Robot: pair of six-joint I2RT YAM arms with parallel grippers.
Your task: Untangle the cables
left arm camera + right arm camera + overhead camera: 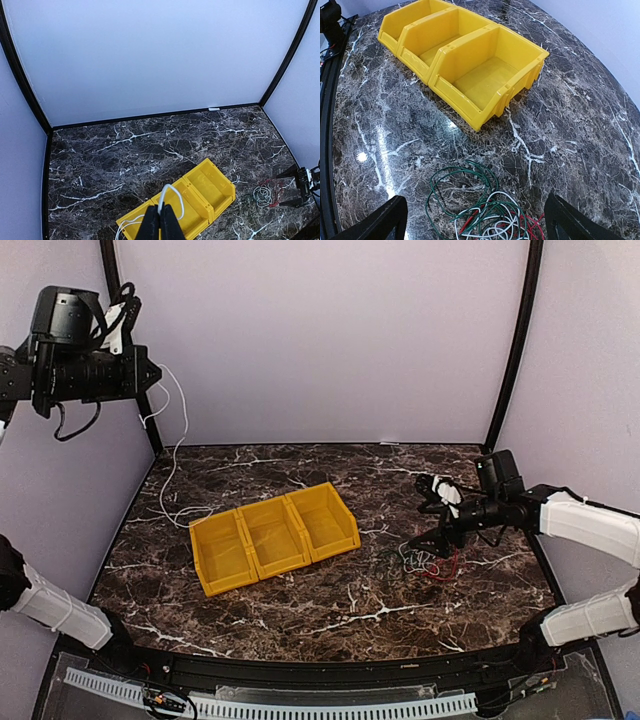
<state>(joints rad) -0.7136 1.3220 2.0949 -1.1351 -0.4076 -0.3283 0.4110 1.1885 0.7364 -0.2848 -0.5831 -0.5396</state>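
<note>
A tangle of thin green, white and red cables (492, 215) lies on the marble table (570, 125), right of the yellow bins; in the top view the tangle (428, 562) is at the centre right. My right gripper (475, 227) hangs just over it, open wide, one finger on each side and nothing between them. The same gripper (430, 512) sits above the pile in the top view. A separate white cable (178, 435) hangs from my left gripper (153, 372), raised high at the far left. The left fingers (161, 225) are shut on a loop of that white cable (172, 192).
A row of three joined yellow bins (275, 530) stands mid-table, with no cables inside them in the right wrist view (470, 65). The white cable's lower end hangs in the air, clear of the table. Black frame posts (515, 340) and purple walls enclose the table.
</note>
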